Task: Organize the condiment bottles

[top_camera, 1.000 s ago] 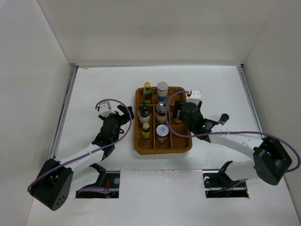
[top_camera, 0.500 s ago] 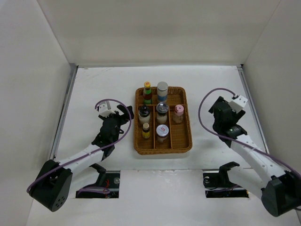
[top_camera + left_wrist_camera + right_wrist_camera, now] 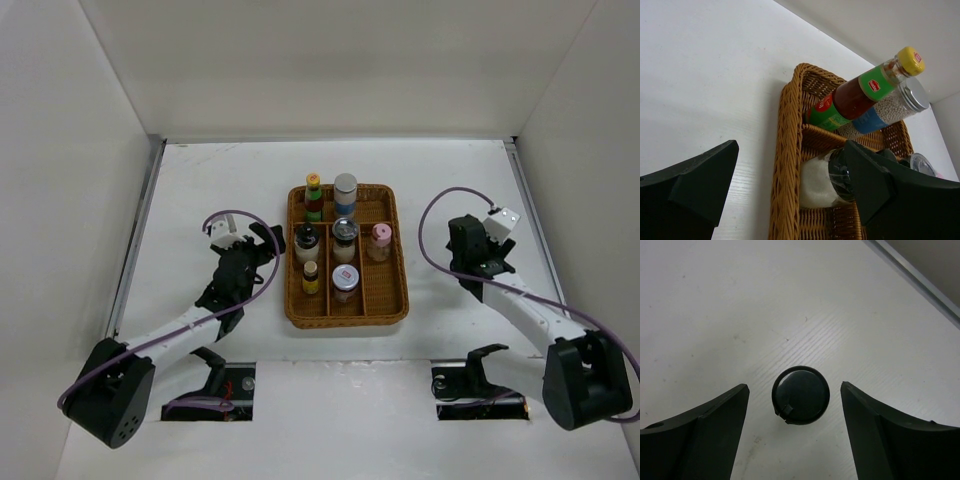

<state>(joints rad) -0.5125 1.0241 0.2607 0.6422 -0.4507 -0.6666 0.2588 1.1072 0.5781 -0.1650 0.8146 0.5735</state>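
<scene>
Right claw (image 3: 794,388): wide open, tilted well off vertical, straddling the black-capped bottle (image 3: 800,395). Near enough centred between the fingers (image 3: 705,435), no contact on either side. Upright on the table (image 3: 715,300), at 3 o'clock from the tray (image 3: 345,321) and well apart from it; hidden under the wrist in the top view. Other bottles (image 3: 345,238) upright in tray cells. Left claw (image 3: 270,243): open, empty, parked at 9 o'clock just beside the tray rim.

Step in hand, at a guess: grab the one loose bottle.
- Drop straight down, no sideways drift.
- Pinch on the body below the cap, not the cap itself. Small and round, so likely to twist or pop out if gripped high.
- Close slowly, to avoid tipping it with the first finger to touch.
- Lift well above the rim and neighbouring caps before heading toward 9 o'clock.
- Best target, at a guess: right column, 5 o'clock corner cell, next to the pink-capped bottle (image 3: 379,240).
- Lower vertically, keeping off the pink one.
</scene>
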